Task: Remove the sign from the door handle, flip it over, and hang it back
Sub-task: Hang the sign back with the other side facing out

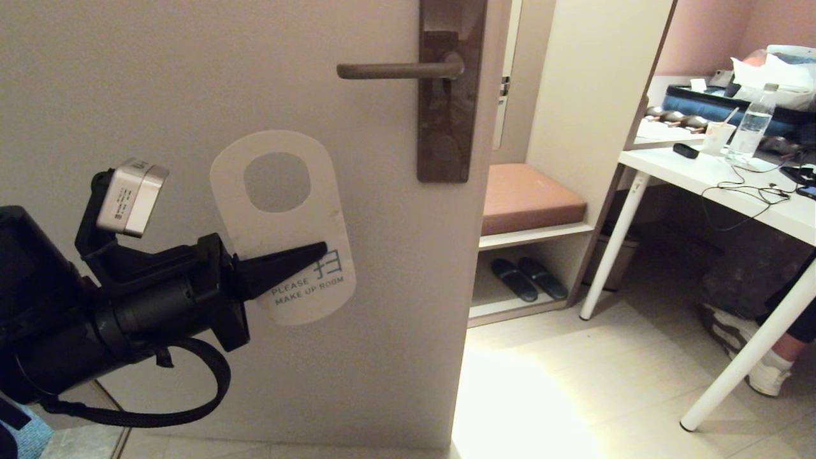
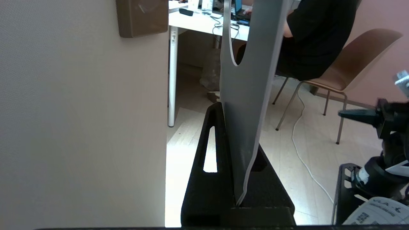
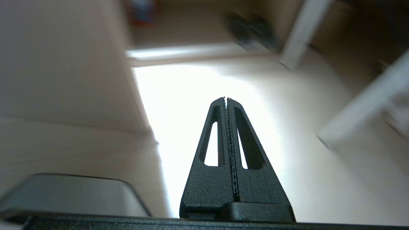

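The sign (image 1: 284, 223) is off the handle, its white "PLEASE MAKE UP ROOM" side facing me, upright with the oval hole at the top. My left gripper (image 1: 322, 250) is shut on its lower part and holds it in front of the door, below and left of the door handle (image 1: 398, 69). The handle is a bare brown lever on a tall brown backplate (image 1: 448, 108). In the left wrist view the sign (image 2: 249, 80) stands edge-on between the fingers (image 2: 212, 143). My right gripper (image 3: 226, 99) is shut and empty, pointing at the floor, out of the head view.
The beige door (image 1: 159, 76) fills the left half. To its right stand a cushioned bench (image 1: 529, 197) with slippers (image 1: 526, 277) beneath and a white table (image 1: 720, 185) with clutter. A seated person (image 2: 316, 35) and chair (image 2: 354, 60) show in the left wrist view.
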